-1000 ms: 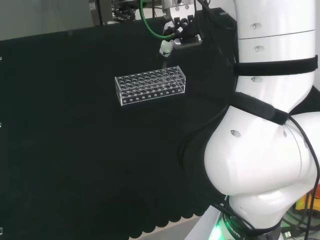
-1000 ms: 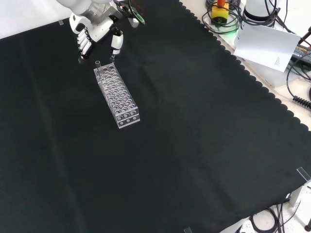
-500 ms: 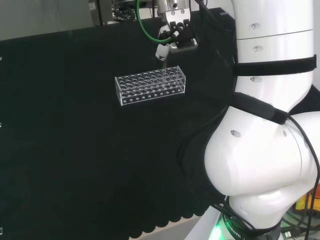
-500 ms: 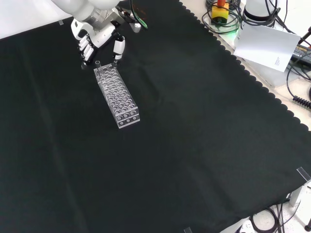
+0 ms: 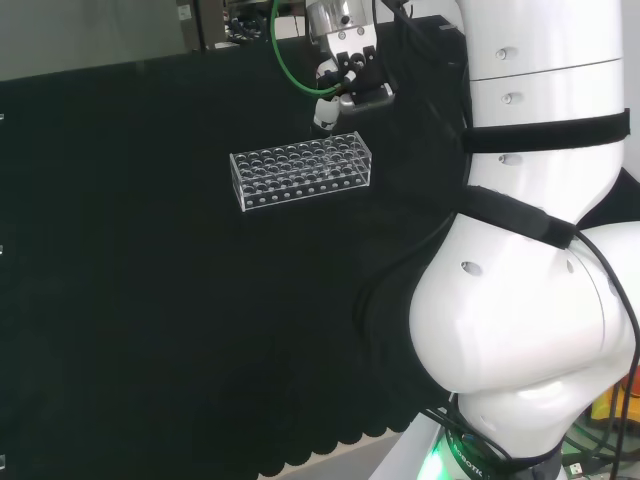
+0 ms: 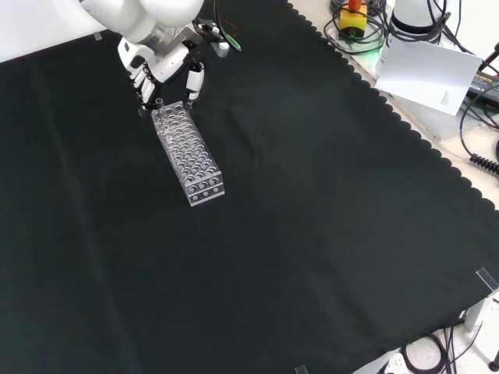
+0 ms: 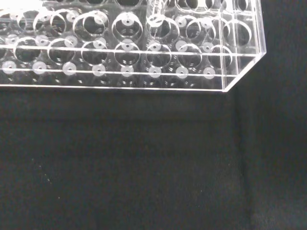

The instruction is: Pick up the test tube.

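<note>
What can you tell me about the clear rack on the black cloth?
The rack is a long clear plastic box with rows of round holes on top. It stands flat on the black cloth. A clear tube stands upright in a hole at its far end in the front view, where the hand hovers just above.

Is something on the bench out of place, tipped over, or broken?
Nothing stands out. The clear rack stands flat on the black cloth, and the test tube stands upright at the rack's end below the hand.
</note>
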Robot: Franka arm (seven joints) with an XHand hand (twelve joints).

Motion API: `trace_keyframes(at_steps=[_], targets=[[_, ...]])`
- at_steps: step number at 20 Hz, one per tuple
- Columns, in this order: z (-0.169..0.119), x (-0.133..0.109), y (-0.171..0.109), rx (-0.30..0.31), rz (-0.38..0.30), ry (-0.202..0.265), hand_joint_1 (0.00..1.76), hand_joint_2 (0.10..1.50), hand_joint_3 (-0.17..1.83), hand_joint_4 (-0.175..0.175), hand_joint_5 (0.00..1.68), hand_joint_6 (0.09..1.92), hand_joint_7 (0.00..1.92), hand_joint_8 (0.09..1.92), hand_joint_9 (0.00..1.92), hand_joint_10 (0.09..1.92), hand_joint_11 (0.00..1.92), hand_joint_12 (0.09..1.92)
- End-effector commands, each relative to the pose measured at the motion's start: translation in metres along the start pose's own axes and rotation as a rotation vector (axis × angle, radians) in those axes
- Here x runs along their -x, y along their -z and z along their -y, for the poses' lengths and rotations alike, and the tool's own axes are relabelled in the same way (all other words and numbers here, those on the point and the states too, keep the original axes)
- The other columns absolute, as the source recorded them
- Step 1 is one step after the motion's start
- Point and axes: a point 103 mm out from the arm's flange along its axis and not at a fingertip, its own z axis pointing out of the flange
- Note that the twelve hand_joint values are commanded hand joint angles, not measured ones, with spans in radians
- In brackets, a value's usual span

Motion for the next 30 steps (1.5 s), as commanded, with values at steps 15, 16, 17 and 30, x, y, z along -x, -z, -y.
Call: trace_keyframes(at_steps=[15,16,17,30], targets=[[-0.011,-0.014,0.0,0.066,-0.041,0.01,0.88,1.05,-0.17,-0.059,0.49,0.09,0.69,0.94,0.44,0.88,0.0,1.59],[-0.011,-0.015,0.0,0.086,-0.036,0.007,0.89,1.05,-0.17,-0.063,0.5,0.09,0.71,0.93,0.45,0.87,0.01,1.59],[-0.011,-0.016,0.0,0.103,-0.026,0.004,0.91,1.05,-0.17,-0.072,0.55,0.09,0.77,0.92,0.5,0.86,0.03,1.58],[-0.007,-0.027,0.005,0.375,-0.054,-0.023,1.21,1.05,-0.17,-0.173,1.33,0.41,1.6,0.6,1.42,0.52,0.8,1.23]])
